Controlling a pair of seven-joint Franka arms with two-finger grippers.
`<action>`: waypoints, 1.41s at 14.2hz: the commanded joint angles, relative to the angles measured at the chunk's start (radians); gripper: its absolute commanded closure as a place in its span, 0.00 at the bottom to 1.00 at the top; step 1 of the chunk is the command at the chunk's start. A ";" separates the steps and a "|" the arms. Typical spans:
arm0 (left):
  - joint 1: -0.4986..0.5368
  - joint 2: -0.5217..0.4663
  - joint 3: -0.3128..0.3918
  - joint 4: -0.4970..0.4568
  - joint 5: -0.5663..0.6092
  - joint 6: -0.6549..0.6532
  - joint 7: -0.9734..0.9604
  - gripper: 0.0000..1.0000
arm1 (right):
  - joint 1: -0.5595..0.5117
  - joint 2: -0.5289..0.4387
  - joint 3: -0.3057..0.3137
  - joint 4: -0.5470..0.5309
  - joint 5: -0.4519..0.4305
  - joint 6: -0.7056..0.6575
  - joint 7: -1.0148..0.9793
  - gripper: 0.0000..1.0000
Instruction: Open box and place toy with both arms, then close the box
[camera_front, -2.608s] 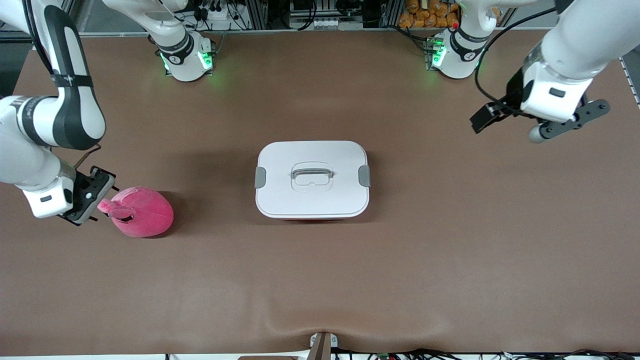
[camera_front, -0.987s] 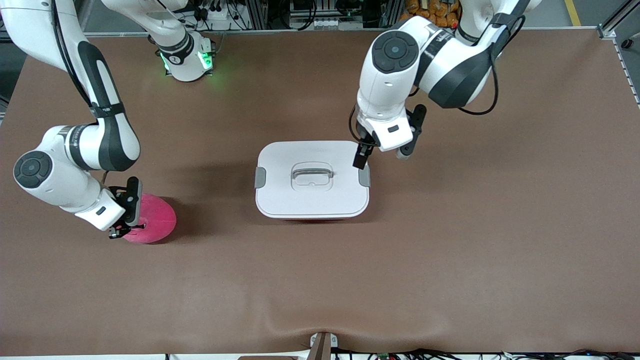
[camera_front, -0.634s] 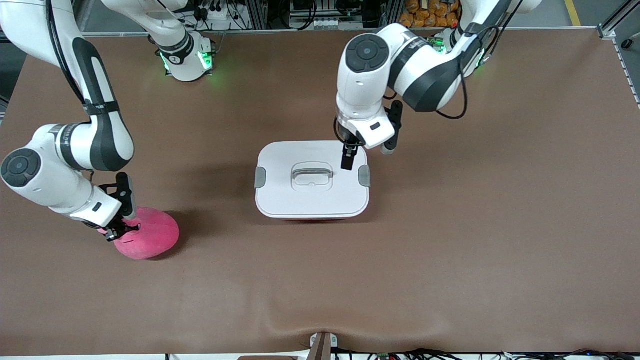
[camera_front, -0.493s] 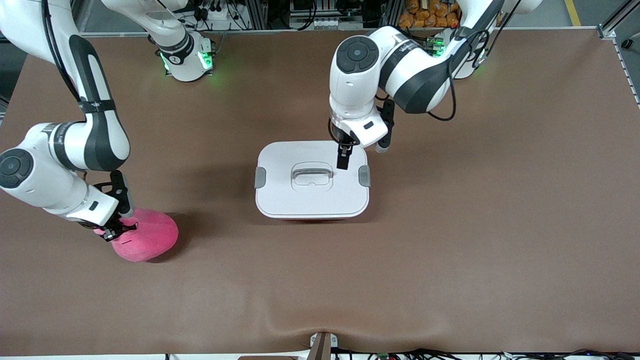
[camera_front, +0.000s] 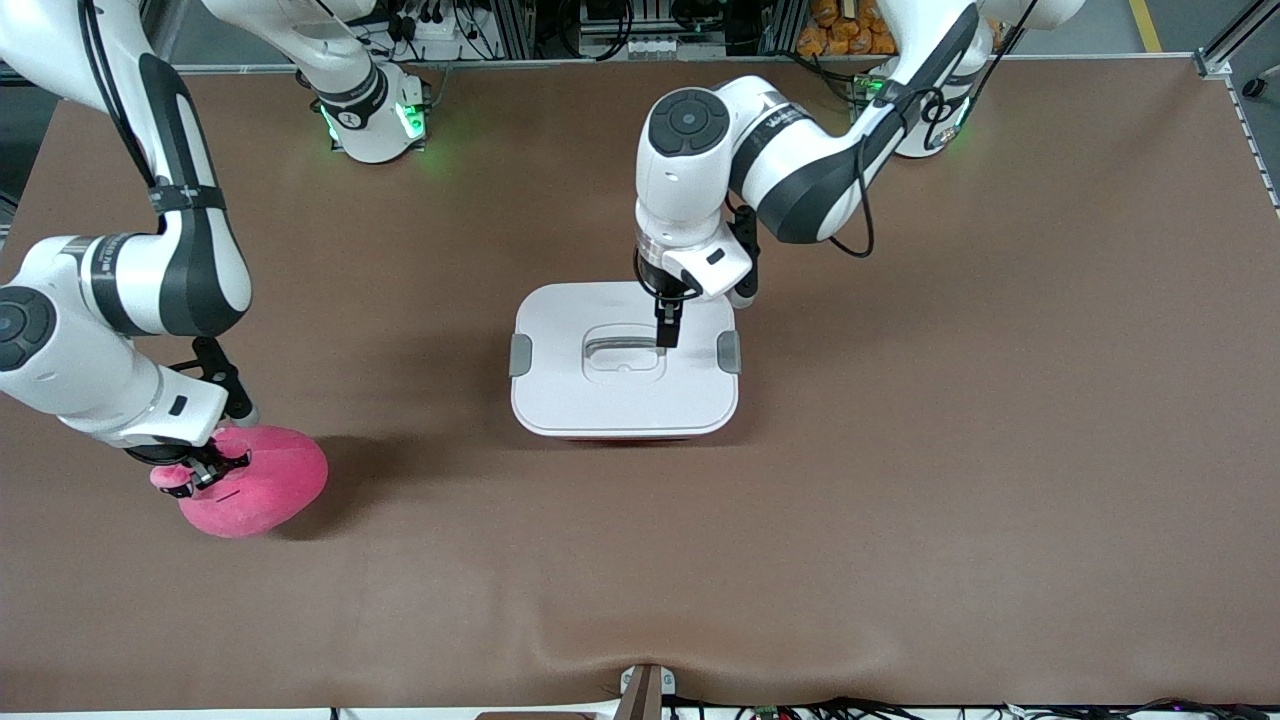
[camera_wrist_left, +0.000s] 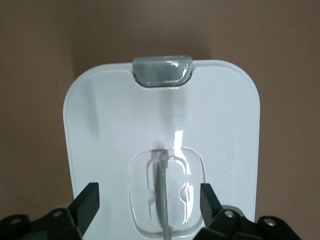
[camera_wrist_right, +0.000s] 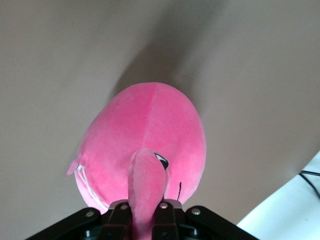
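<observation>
Both busy: right gripper (camera_front: 190, 478) pinches toy (camera_front: 255, 490), left gripper (camera_wrist_left: 148, 202) spread over box (camera_front: 625, 400) handle (camera_wrist_left: 164, 200).

The box (camera_front: 625, 390) sits mid-tabletop (camera_front: 900, 500), lid (camera_front: 560, 320) on. The toy (camera_front: 270, 490) is well apart, toward the right arm's end, nearer the front camera.
</observation>
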 joint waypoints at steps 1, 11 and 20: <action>-0.021 0.056 0.009 0.080 0.028 0.009 -0.057 0.12 | -0.003 -0.008 -0.006 0.075 -0.014 -0.076 -0.014 1.00; -0.073 0.111 0.011 0.083 0.097 0.069 -0.156 0.19 | 0.039 -0.137 -0.003 0.118 0.137 -0.363 0.543 1.00; -0.079 0.142 0.011 0.085 0.134 0.074 -0.156 0.29 | 0.141 -0.198 -0.001 0.044 0.111 -0.466 1.061 1.00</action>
